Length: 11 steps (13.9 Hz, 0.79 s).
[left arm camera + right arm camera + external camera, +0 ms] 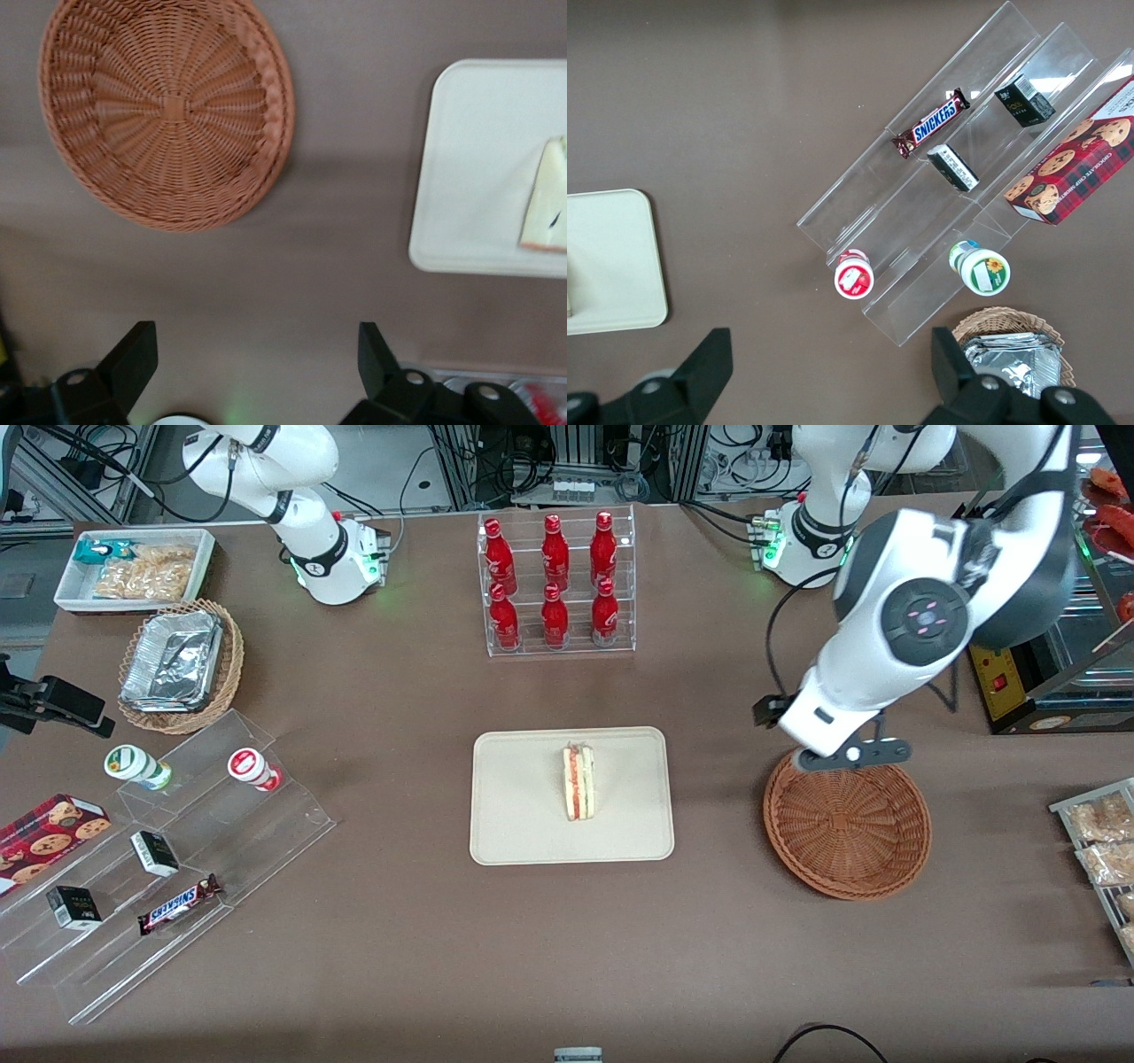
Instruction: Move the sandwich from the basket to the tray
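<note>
The sandwich is on the tray, a little toward the working arm's end from the tray's middle, standing on one edge so that its red-orange and yellow filling edge faces up. In the left wrist view only a pale corner of the sandwich shows on the tray. The tray sits flat on the brown table, nearer the front camera than the clear rack of red bottles. Beside the tray, toward the working arm's end and well apart from it, is the basket, with nothing in it; the wrist view shows its bare woven bottom. The gripper hangs above the basket's rim, at the edge farther from the front camera, not touching it. In the wrist view the gripper has its two dark fingers spread wide apart with only table between them, holding nothing. Toward the parked arm's end from the tray stands a clear stepped display carrying a Snickers bar, small dark boxes and two little cups, with a cookie box at its end. Farther from the front camera than that display is a tan wicker basket with a foil container, and a white bin of snack packets.
</note>
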Tool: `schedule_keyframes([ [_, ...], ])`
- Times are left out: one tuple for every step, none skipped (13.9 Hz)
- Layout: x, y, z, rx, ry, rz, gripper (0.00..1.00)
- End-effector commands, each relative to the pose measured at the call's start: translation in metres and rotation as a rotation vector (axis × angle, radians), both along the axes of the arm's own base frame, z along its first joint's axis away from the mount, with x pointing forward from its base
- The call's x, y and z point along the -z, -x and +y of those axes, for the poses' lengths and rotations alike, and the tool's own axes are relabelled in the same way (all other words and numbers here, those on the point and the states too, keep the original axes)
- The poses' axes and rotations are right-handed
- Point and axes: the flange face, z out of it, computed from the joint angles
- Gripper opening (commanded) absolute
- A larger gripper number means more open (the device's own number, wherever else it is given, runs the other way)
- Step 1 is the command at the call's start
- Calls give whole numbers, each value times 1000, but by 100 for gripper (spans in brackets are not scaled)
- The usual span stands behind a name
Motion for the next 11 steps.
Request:
schedule_keyframes([
  [-27, 16, 40, 92, 18, 8, 100],
  [-38, 19, 51, 105, 20, -3, 100],
  [-50, 22, 60, 113, 12, -24, 100],
  [-62, 26, 69, 104, 9, -46, 100],
  [-70, 29, 78, 88, 8, -62, 100],
  [-79, 30, 89, 67, 4, -80, 100],
  [-86, 31, 92, 66, -3, -96, 100],
  [-95, 34, 94, 74, -1, -112, 100],
  [-101, 38, 95, 92, 1, -121, 100],
  [-107, 40, 96, 104, 2, -128, 100],
  [-107, 42, 98, 111, 2, -116, 100],
])
